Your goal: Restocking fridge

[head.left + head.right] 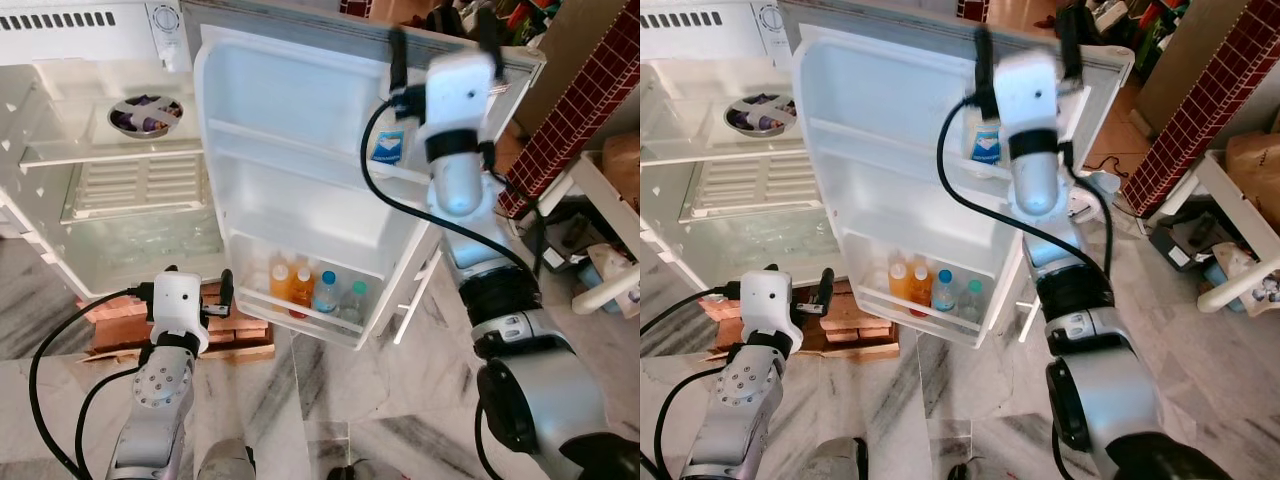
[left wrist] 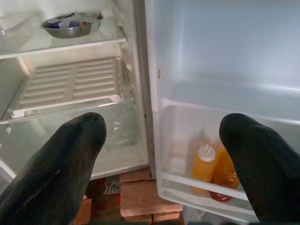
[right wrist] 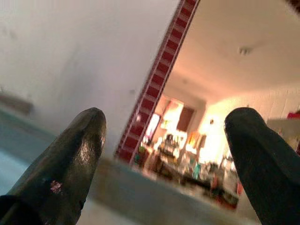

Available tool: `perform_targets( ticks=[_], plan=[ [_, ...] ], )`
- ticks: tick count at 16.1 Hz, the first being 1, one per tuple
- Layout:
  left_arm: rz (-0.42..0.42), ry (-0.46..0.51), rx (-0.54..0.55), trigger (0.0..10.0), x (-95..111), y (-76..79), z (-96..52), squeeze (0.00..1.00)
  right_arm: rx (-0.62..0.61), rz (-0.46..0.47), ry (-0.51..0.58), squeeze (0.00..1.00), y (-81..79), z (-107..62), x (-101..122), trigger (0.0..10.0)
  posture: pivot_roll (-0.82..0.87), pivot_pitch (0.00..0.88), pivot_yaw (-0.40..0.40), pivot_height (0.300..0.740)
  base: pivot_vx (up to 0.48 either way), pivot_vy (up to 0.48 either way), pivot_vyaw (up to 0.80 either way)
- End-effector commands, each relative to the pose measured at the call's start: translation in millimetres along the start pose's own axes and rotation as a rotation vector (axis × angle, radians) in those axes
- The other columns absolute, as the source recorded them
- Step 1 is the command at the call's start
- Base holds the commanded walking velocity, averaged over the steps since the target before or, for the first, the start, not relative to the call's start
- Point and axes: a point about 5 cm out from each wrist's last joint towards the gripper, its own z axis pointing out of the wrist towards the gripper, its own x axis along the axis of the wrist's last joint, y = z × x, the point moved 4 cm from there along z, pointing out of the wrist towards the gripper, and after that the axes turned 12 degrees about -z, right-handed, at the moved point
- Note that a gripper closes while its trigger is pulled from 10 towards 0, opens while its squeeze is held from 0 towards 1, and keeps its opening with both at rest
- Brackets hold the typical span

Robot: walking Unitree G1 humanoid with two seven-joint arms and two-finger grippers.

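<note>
While fridge door (image 1: 300, 180) open on marble floor (image 1: 330, 400): left hand (image 1: 197, 290) and right hand (image 1: 445, 45) both wide, empty

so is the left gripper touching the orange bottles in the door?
Apart. In the left eye view the left gripper hangs open, short of the door shelf holding the orange bottles.

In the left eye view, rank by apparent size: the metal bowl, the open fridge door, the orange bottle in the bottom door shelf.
1. Fridge door, by far the largest.
2. Metal bowl on the upper shelf.
3. Orange bottle in the door's bottom shelf, partly hidden by the shelf rail, so its rank below the bowl is less sure.
</note>
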Motion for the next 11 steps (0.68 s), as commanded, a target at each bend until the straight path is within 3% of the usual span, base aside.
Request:
perform_targets(
  ticks=[1,3,4,5,6,9,11],
  plan=[
    [0.009,-0.005,0.001,10.0,-0.5,1.3,-1.0,0.0,-0.016,0.005,-0.024,1.0,11.1,-8.1,-7.6,10.0,0.18,0.098,-0.103,0.74,0.0,0.0,0.0],
    [0.003,-0.002,0.006,10.0,-0.9,0.4,-1.6,0.0,-0.012,0.001,-0.053,1.0,15.8,-23.5,-15.2,10.0,0.18,0.09,-0.111,0.74,0.0,0.0,0.0],
    [-0.011,-0.008,0.022,10.0,-1.8,-2.1,-1.7,0.0,-0.014,0.0,-0.094,1.0,20.1,-39.6,-23.8,10.0,0.17,0.086,-0.112,0.74,0.0,0.0,0.0],
    [-0.028,-0.032,0.034,10.0,-5.0,-4.5,-0.9,0.0,-0.046,-0.014,-0.257,1.0,29.6,-78.5,-54.1,10.0,0.17,0.079,-0.112,0.74,0.0,0.0,0.0],
    [-0.023,-0.028,0.031,10.0,-4.5,-4.0,-0.8,0.0,-0.056,-0.013,-0.291,1.0,31.9,-86.4,-60.4,10.0,0.17,0.079,-0.112,0.74,0.0,0.0,0.0],
    [-0.003,-0.02,0.024,10.0,-4.5,-3.3,-1.4,0.0,-0.065,0.027,-0.489,1.0,36.7,-142.2,-87.8,10.0,0.16,0.065,-0.103,0.74,0.0,0.0,0.0],
    [0.001,-0.019,0.022,10.0,-4.3,-3.4,-1.1,0.0,-0.047,0.066,-0.547,0.95,32.9,-161.2,-95.2,10.0,0.16,0.061,-0.099,0.74,0.0,0.0,0.0]
  ],
)
